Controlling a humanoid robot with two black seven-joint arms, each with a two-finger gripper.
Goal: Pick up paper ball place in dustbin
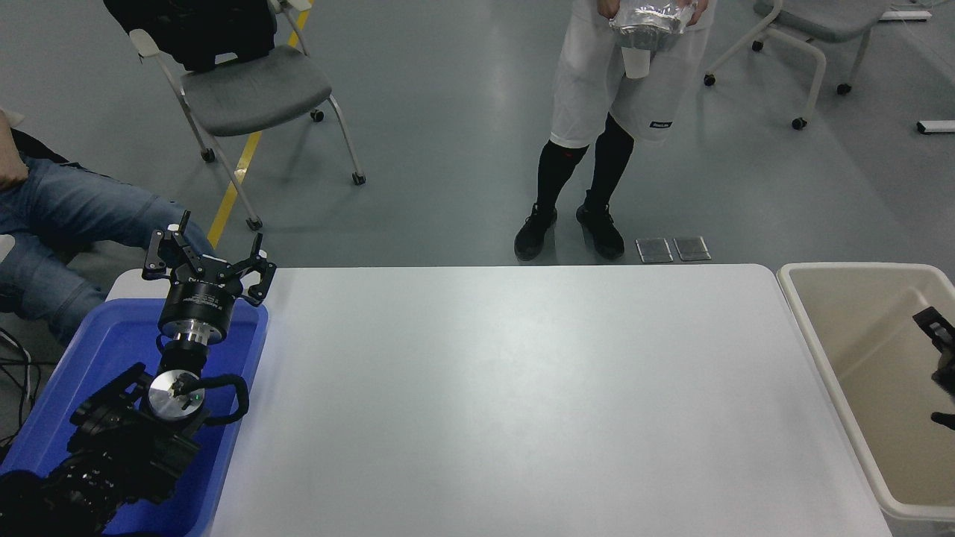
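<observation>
The beige dustbin (802, 313) stands off the table's right end. My right gripper (941, 369) hangs over its inside at the picture's right edge, only partly in view. One black finger (932, 321) and a lower tip show, spread apart with nothing between them, so it is open. The paper ball is hidden or out of view; no tan paper shows in the gripper or on the part of the bin floor I can see. My left gripper (205, 261) is parked open at the lower left, over the blue tray.
A blue tray (239, 388) lies at the table's left end under the left arm. A person stands beyond the table's far edge holding a foil-wrapped thing (645, 19). Another person's legs (82, 209) are at the far left. Chairs stand behind.
</observation>
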